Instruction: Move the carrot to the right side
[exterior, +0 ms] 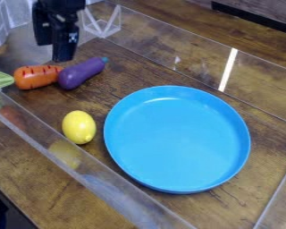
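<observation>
The gripper (57, 43) hangs with its two dark fingers (68, 45) pointing down and spread apart, a strip of the table showing between them and nothing held. The fingertips are in the air above and just behind the carrot (36, 77), not touching it; the nearer fingertip ends a little above the eggplant (81, 72).

The carrot is the landmark for the rest. It lies on its side at the far left of the wooden table (170, 49), its orange body crossed by dark grooves, its light green leafy top pointing toward the left edge of the view. The blunt orange end points right and touches or nearly touches the purple eggplant, which lies just to the right of the carrot, tilted so that its stem end points up and to the right. The two sit side by side under the open gripper.

Nearer the camera than the carrot, and slightly to its right, the yellow lemon (79, 126) rests alone on the wood, apart from both the carrot and the eggplant. Well to the right of the carrot, beyond the lemon, is the large round blue plate (152, 116), its rim just beside the lemon; nothing lies in it. Bright streaks of reflected light (229, 67) cross the clear upright panel far to the right of the carrot, behind the plate.
</observation>
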